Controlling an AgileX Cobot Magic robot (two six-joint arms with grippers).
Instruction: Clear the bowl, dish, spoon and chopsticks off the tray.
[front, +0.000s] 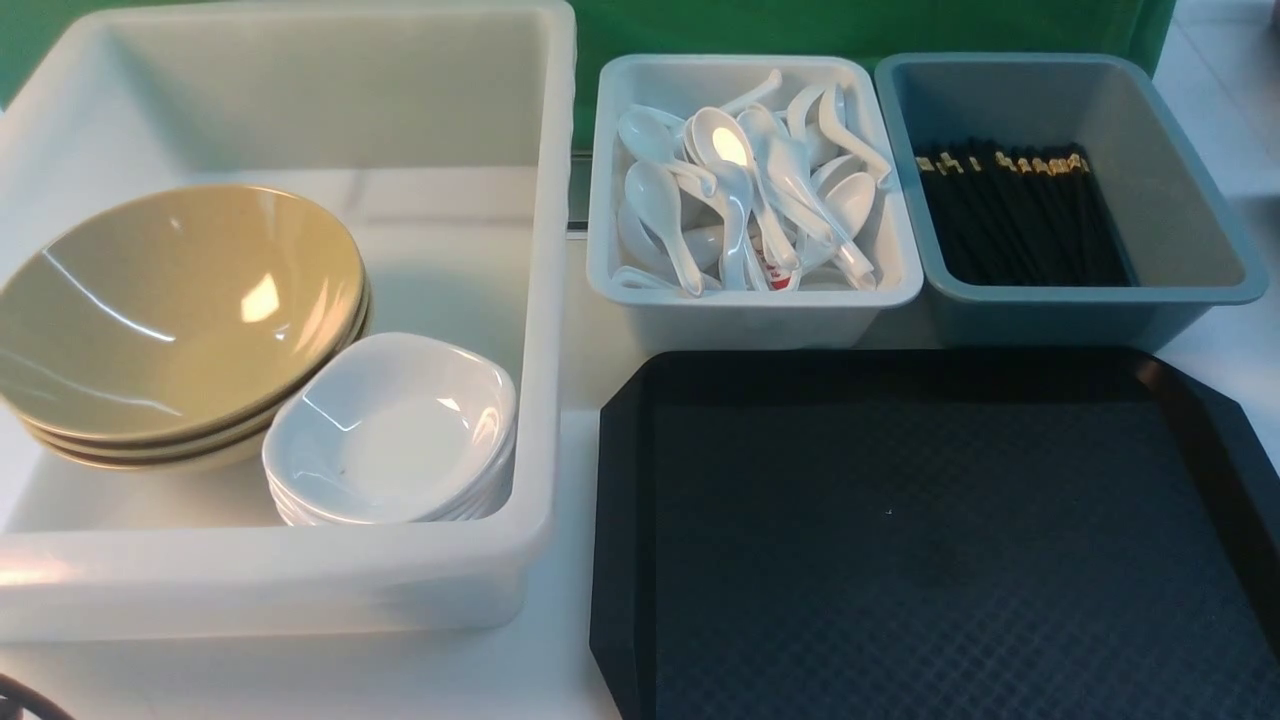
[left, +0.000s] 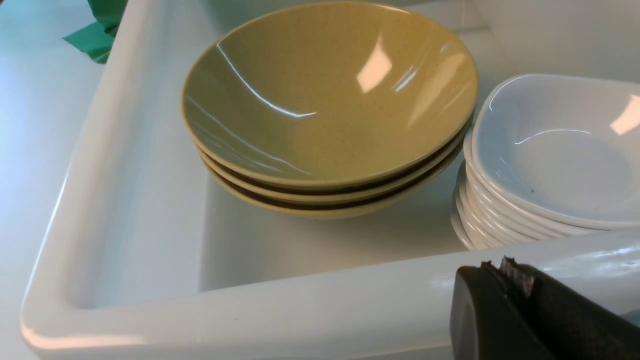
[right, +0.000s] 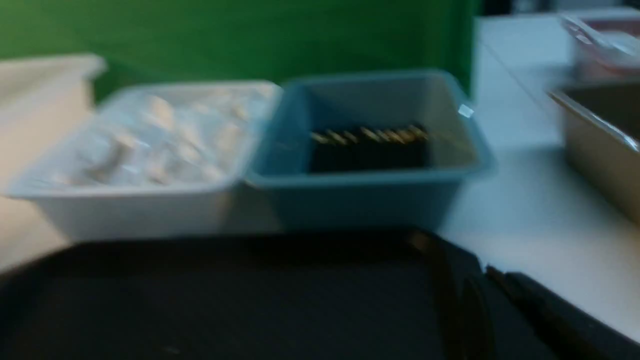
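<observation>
Tray bare, tableware sorted into bins

Front view: the tray (front: 930, 560) lies near and to the right with nothing on its diamond-textured surface, so the clearing looks finished. To its left, the large white bin (front: 545, 300) holds the bowl (front: 170, 310) on top of a stack of like yellow bowls, and the dish (front: 395, 430) on top of a stack of white dishes just beside it. Stacking like with like keeps each pile nested and stable. Beyond the tray, the pale bin (front: 750, 305) is heaped with white pieces, among them the spoon (front: 725, 170). The blue-grey bin (front: 1190, 230) to its right holds the chopsticks (front: 1015, 215), laid parallel with their gold bands at the far end. Neither arm shows here.

Left wrist view: the left gripper (left: 505, 267) hangs just outside the white bin's near wall, its fingertips pressed together on nothing. The bowl stack and dish stack sit close together inside.

Right wrist view: blurred. The right gripper (right: 490, 280) shows as dark fingers over the tray's corner; they are nearly closed. Both smaller bins sit beyond.
</observation>
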